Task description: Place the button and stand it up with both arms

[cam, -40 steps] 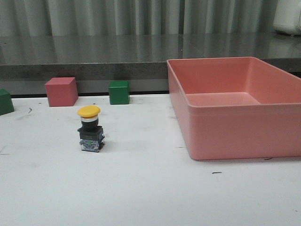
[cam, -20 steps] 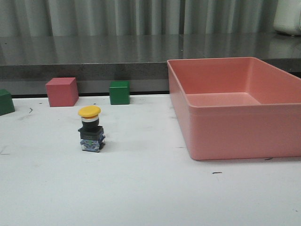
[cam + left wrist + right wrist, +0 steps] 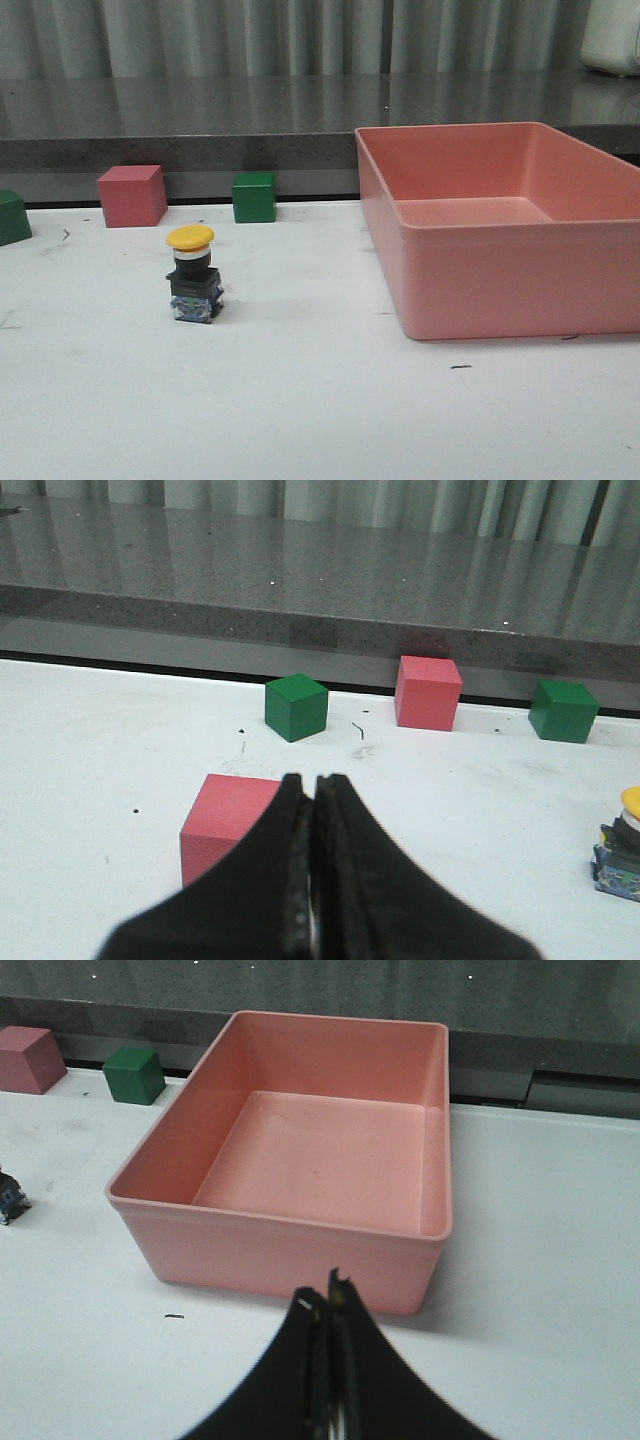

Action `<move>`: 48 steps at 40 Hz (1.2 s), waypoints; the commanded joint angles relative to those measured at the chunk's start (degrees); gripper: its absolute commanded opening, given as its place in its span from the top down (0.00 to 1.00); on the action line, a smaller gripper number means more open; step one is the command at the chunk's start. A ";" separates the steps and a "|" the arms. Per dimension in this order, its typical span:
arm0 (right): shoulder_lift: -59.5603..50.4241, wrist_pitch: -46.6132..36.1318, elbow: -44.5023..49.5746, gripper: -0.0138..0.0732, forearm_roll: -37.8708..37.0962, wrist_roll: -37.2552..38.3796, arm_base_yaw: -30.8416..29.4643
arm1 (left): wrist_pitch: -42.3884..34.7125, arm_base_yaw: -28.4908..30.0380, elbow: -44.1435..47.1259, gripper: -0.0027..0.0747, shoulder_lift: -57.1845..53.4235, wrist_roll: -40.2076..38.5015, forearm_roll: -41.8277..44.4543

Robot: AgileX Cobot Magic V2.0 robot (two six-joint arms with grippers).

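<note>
The button stands upright on the white table, yellow cap up, black body and clear bluish end down, left of the middle in the front view. Part of it shows at the edge of the left wrist view and of the right wrist view. No arm shows in the front view. My left gripper is shut and empty, well away from the button. My right gripper is shut and empty, in front of the pink bin.
A large pink bin stands at the right, empty inside. At the table's back edge are a pink cube and green cubes. Another pink cube lies just beyond my left gripper.
</note>
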 commanded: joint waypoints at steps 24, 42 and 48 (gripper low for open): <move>0.52 -4.69 -1.38 0.92 -1.54 -0.14 -0.25 | -14.12 0.02 5.47 0.99 -1.46 -0.11 -0.58; 0.52 -4.69 -1.38 0.92 -1.54 -0.14 -0.25 | -14.12 0.02 5.47 0.99 -1.46 -0.11 -0.58; -0.09 -7.05 0.22 0.92 -1.87 -0.88 -0.92 | -14.12 0.02 5.47 0.99 -1.46 -0.11 -0.58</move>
